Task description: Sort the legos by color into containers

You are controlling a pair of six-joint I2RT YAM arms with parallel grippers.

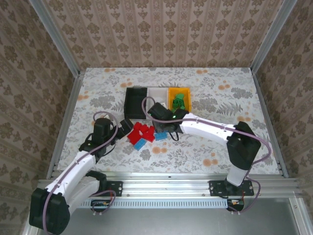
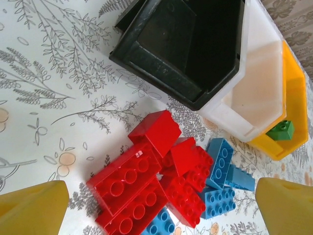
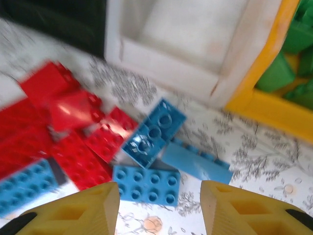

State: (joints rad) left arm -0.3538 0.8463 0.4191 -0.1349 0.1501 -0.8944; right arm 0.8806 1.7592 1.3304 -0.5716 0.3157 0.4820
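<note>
A pile of red legos lies on the table in front of the bins, with blue legos at its right and another blue one at its near side. My left gripper hovers open at the pile's left, its yellow fingers spread wide around the red bricks. My right gripper is open above a flat blue brick, with two more blue bricks just beyond. Green legos lie in the orange-yellow bin.
The black bin, the white bin and the orange-yellow bin stand side by side at mid table, just behind the pile. Both the black bin and the white bin look empty. Metal frame rails border the table.
</note>
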